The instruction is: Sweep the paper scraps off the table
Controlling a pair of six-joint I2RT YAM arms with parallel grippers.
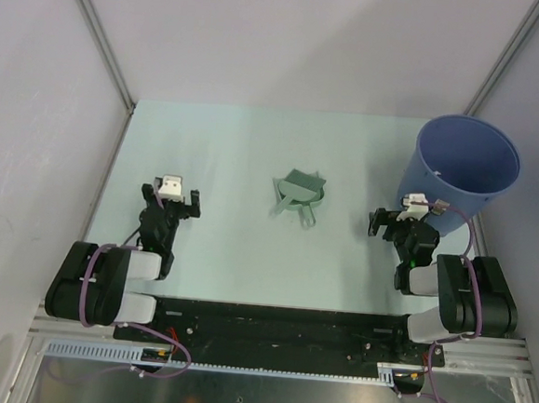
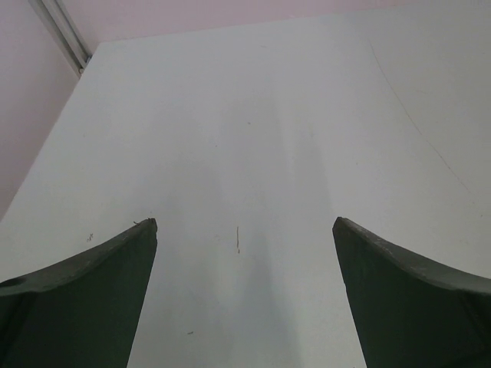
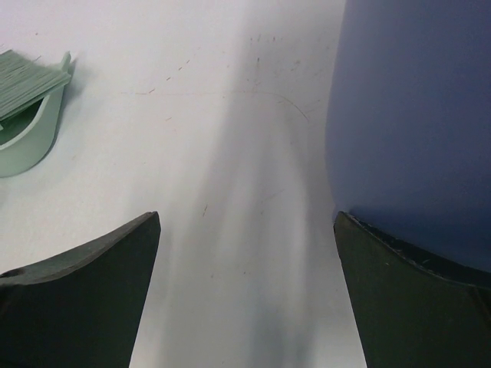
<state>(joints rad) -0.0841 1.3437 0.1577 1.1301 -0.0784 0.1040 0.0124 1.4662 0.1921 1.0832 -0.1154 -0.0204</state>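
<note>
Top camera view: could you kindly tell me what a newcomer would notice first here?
The big blue bucket stands at the far right corner of the table, close beside the open right hand. A pale green dustpan with its brush lies mid-table, between the two arms, and the open left hand is empty on the left.

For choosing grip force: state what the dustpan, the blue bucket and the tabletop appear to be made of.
Dustpan: probably moulded plastic, pale green, satin; thin curved rim.
Bucket: likely plastic, blue, matt; even, seamless wall.
Table: smooth pale mint sheet, perhaps laminate or painted board; fine scratches, soft sheen.
</note>
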